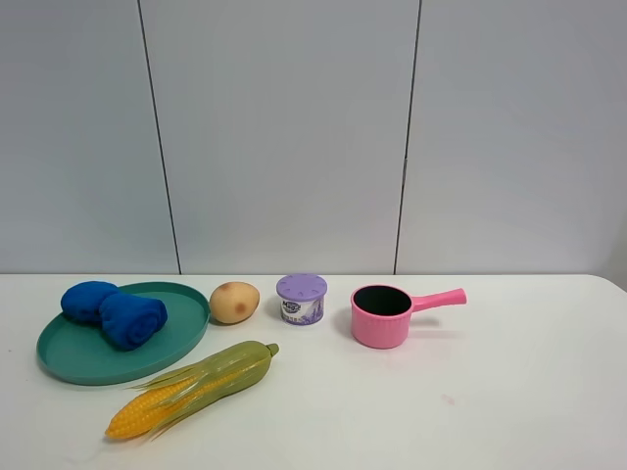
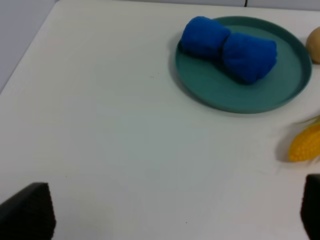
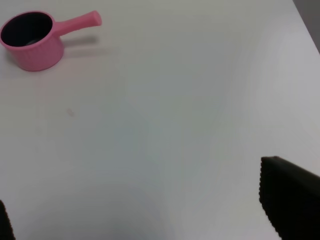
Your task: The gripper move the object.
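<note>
On the white table lie a corn cob in green husk (image 1: 191, 388), a potato (image 1: 234, 302), a small purple tub (image 1: 301, 298) and a pink saucepan (image 1: 384, 315) with its handle pointing right. A blue rolled cloth (image 1: 118, 311) rests on a teal plate (image 1: 69, 357). Neither gripper shows in the exterior view. My left gripper (image 2: 170, 220) is open and empty, well short of the plate (image 2: 225, 95) and cloth (image 2: 229, 47); the corn's tip (image 2: 305, 142) is near one finger. My right gripper (image 3: 145, 210) is open and empty, far from the saucepan (image 3: 32, 42).
The potato's edge (image 2: 315, 45) shows beside the plate in the left wrist view. A grey panelled wall (image 1: 294, 127) stands behind the table. The table's left edge (image 2: 30, 45) and right edge (image 3: 305, 22) show in the wrist views.
</note>
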Robot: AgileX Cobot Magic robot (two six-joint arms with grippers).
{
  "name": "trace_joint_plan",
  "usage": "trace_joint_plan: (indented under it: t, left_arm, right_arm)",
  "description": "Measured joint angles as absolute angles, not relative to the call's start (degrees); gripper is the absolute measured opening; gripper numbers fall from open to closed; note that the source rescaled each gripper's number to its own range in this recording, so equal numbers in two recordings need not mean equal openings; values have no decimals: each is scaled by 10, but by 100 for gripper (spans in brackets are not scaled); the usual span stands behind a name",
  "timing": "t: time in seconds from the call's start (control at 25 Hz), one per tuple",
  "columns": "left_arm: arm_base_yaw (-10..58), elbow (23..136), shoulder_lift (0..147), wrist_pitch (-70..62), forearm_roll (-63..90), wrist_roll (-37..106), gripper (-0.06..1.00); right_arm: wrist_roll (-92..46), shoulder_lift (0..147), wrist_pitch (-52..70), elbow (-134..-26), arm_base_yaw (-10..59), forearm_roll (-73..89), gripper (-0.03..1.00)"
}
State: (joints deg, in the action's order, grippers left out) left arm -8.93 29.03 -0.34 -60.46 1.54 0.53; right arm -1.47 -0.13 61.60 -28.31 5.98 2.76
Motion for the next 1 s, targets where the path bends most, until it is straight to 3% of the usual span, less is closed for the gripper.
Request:
trace_joint_plan:
  t: [0.28,0.56,1.0]
  left_arm:
    - [-89,290,-3,-605,15,5,100]
    - [-89,290,-3,-605,15,5,100]
    - [-89,290,-3,-605,15,5,100]
  right_arm:
    - [-15,-1,616,-283,60,28,100]
    - [-15,-1,616,-283,-5,28,100]
    - [0,-1,616,-283,-6,15,100]
